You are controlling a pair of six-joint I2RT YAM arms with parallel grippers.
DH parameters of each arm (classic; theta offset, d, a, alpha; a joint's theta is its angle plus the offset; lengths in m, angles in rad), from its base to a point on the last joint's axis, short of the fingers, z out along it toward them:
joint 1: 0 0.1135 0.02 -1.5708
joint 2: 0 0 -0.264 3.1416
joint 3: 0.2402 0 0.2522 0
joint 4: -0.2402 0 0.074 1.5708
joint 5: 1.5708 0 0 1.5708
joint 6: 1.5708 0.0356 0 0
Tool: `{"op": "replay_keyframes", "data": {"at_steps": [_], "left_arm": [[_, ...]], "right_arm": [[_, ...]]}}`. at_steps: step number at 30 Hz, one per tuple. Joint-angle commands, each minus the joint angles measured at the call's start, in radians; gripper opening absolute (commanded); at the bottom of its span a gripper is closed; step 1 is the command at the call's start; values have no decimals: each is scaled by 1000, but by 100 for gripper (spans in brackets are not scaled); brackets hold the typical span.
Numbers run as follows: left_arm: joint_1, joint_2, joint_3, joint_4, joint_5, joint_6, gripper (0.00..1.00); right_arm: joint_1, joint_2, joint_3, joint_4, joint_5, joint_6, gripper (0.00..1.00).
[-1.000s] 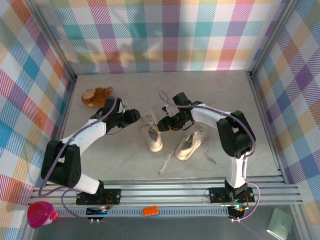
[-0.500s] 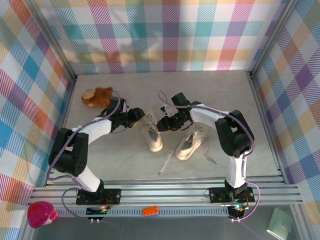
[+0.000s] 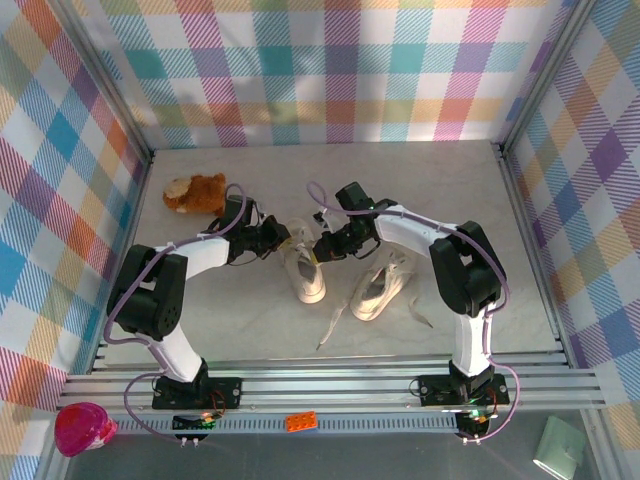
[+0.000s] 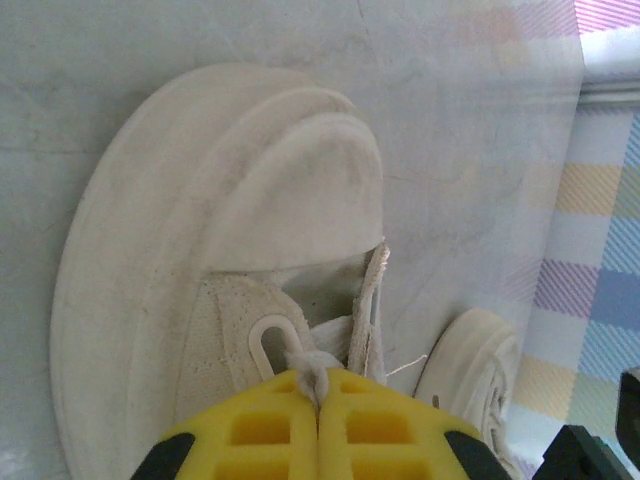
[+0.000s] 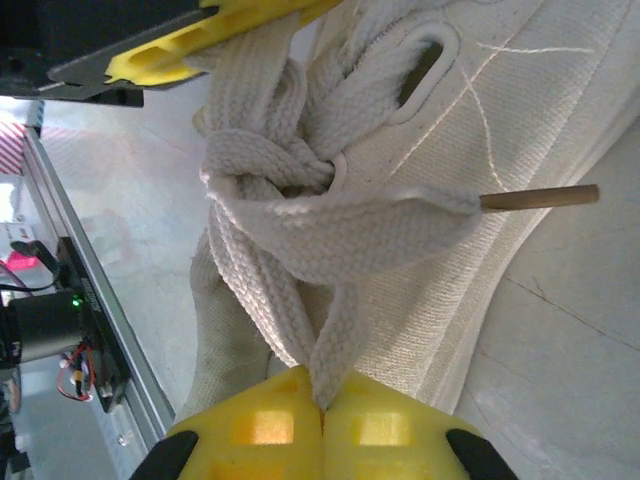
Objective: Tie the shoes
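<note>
Both tools are pinched shut on lace. My left tool (image 4: 318,385) has its yellow pads closed on a thin strand of white lace (image 4: 311,362) right beside an eyelet. My right tool (image 5: 322,402) is clamped on a flat strand hanging down from the crossed knot (image 5: 275,165).

In the top view the shoes sit mid-surface between my two arms. The worked shoe (image 3: 305,268) has both tools at its far end. The other shoe (image 3: 378,288) lies just beside it on the right, its loose laces trailing toward the near edge.

I judge these shoes to be light. The canvas upper looks soft and should give under a pull, while the pale sole looks stiffer. Nothing pins the shoe down, so a one-sided tug would likely drag it across the surface. Opposing pulls should keep it put.

The lace is woven, flat and limp. It ought to bite well between the pads, though it could slide out edgewise. I would hold it flat-on and close to the knot for control, not out at the stiff brown tip (image 5: 540,197).
</note>
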Motion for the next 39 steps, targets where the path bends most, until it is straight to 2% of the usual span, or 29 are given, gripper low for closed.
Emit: {"op": "replay_keyframes", "data": {"at_steps": [1,5,6,8,12,14,16,17,28,31,39], "left_arm": [[6,-61,30,-47,6,51,0],[6,-99,30,-114,-28,111,0],[6,-107,32,-136,-37,126,0],[6,-121,33,-168,-49,152,0],[5,-137,21,-190,-62,181,0],[0,-134,19,-186,-62,182,0],[-5,-127,16,-172,-58,179,0],[-7,-124,15,-170,-58,179,0],[-43,-182,-24,-230,-94,280,0],[-42,-185,-64,-203,-44,280,0],[-23,-187,-179,-135,-35,252,0]], "right_arm": [[0,-29,52,-85,51,-88,6],[-7,-29,88,-148,87,-147,6],[-10,-27,98,-162,92,-159,7],[-15,-24,112,-187,90,-183,16],[-17,-10,143,-230,71,-227,20],[-17,-4,152,-244,62,-238,17],[-17,-2,155,-254,57,-255,1],[-17,-3,155,-256,58,-275,0],[-58,44,226,-265,187,-342,0],[-66,85,263,-276,207,-343,0],[-95,165,289,-277,257,-308,0]]}}
